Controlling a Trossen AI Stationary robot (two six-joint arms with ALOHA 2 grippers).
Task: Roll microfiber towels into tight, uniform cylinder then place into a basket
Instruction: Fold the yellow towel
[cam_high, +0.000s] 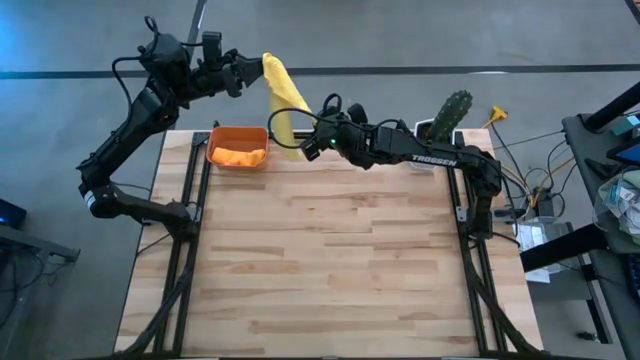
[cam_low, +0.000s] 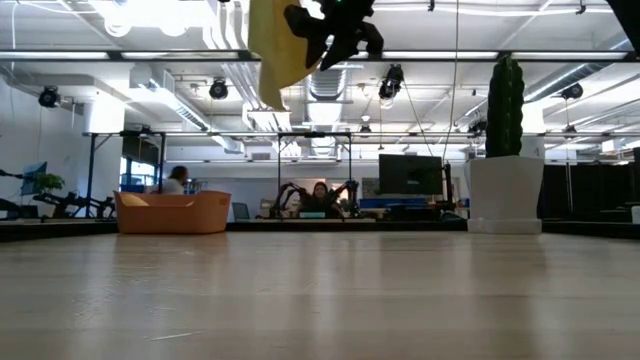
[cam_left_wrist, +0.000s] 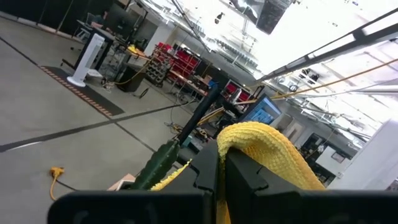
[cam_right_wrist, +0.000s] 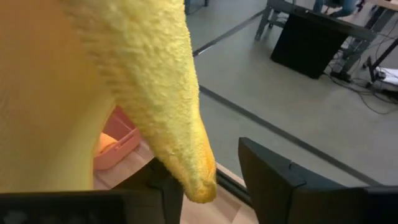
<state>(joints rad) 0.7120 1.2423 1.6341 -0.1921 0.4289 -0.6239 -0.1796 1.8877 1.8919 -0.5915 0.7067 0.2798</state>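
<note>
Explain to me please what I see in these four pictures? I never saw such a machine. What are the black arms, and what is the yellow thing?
It is a robot with two dark arms at a wooden table. One picture looks down from above, one looks level across the table, and two come from cameras on the arms' wrists. The left gripper, its jaws shut, holds a yellow towel up in the air. The right gripper is at the towel's hanging lower end, one finger beside it; a grip is not clear. On the table stand a red-orange basket with an orange towel inside, and a white pot with a cactus.
</note>
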